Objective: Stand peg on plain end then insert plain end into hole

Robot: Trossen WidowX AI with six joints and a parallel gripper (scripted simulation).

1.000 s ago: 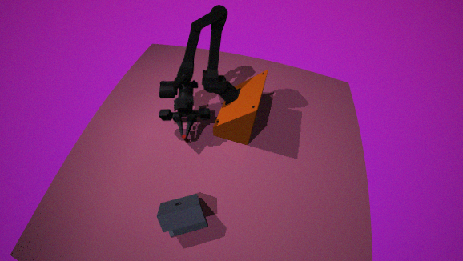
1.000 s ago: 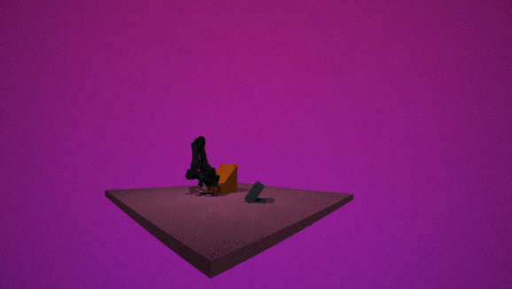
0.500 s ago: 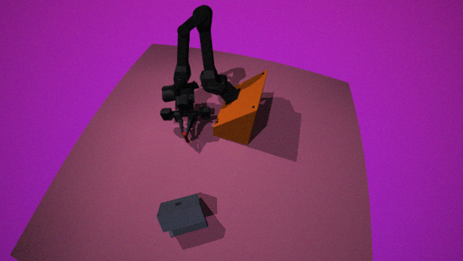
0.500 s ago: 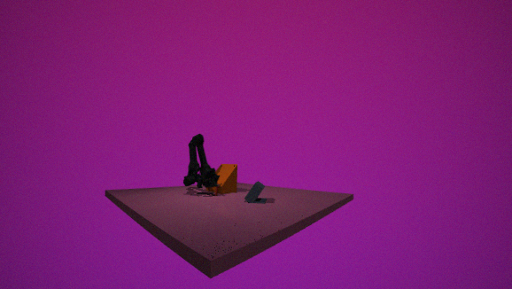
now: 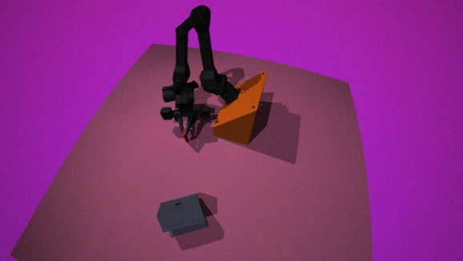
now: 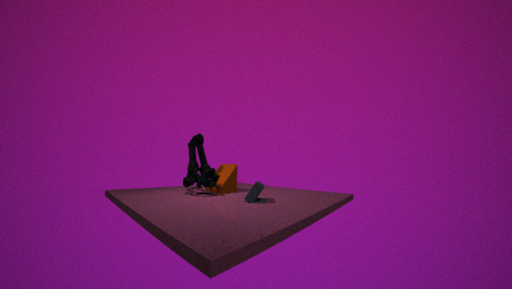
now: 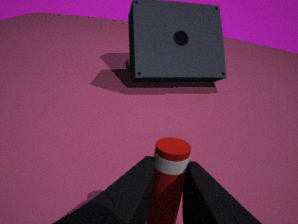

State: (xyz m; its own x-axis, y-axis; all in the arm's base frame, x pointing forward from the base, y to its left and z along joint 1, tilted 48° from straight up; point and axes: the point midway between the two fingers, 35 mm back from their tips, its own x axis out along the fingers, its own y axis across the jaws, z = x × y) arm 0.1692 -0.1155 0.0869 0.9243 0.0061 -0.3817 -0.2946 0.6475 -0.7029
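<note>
The red peg (image 7: 167, 200) (image 5: 187, 138) has a white band near its upper end. My gripper (image 7: 171, 165) (image 5: 185, 133) is shut on the peg just below that band, with the banded end sticking up past the fingertips. The plain end is hidden in the wrist view; in the top view the peg points down and slightly away from the fingers, and whether it touches the table is unclear. The dark grey sloped panel (image 7: 155, 55) (image 5: 182, 220) (image 6: 255, 191) stands well beyond the gripper. Its single round hole (image 7: 181, 38) (image 5: 179, 204) is empty and faces the gripper.
A large orange wedge-shaped block (image 5: 240, 116) (image 6: 228, 179) stands close beside the gripper, and the arm's lower end meets its sloped face. The pink table (image 5: 120, 172) (image 6: 177, 217) extends around both blocks. Small dark screws sit at the panel's corners.
</note>
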